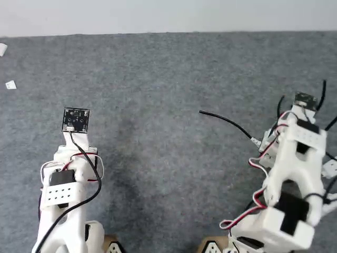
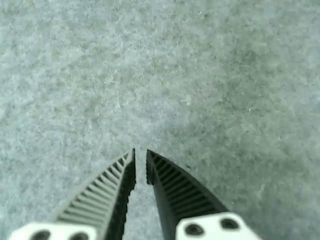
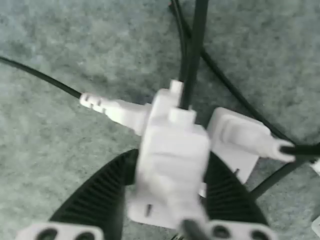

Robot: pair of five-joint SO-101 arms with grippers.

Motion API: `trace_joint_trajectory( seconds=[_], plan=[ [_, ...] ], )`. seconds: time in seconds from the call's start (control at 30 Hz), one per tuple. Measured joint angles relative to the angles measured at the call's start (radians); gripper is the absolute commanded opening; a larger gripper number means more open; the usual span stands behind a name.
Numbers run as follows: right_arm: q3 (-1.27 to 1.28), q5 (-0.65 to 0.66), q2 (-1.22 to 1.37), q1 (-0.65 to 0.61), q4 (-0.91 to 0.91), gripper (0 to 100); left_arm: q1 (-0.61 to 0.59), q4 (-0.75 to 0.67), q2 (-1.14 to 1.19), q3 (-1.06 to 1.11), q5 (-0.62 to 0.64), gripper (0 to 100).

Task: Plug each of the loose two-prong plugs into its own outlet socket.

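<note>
On the grey surface to the right, the right end effector [image 3: 170,172] clamps a white plug [image 3: 172,132] beside a white outlet socket [image 3: 241,159], while the left end effector [image 2: 141,155] hovers nearly closed, empty.

Grey, mottled, felt-like worktop [image 2: 225,75] lies under and all around left claw [image 2: 140,152]. Pale wall strip [image 1: 168,16] runs along worktop's far edge, well beyond claw. Small white scrap [image 1: 10,84] lies on worktop, well left of claw and farther out. Second white scrap [image 1: 2,49] lies just beyond the first.
</note>
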Motion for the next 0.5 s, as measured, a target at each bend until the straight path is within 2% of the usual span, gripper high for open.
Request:
trace_joint_trajectory(
  seconds=[0.3,0.5],
  plan=[
    [-0.298,-0.075,0.002,0.003,0.414,0.9,-0.035,0.000,0.000,0.000,0.008,3],
    [-0.230,-0.077,-0.198,0.003,0.480,0.9,-0.051,0.006,-0.063,0.000,0.008,3]
  ],
)
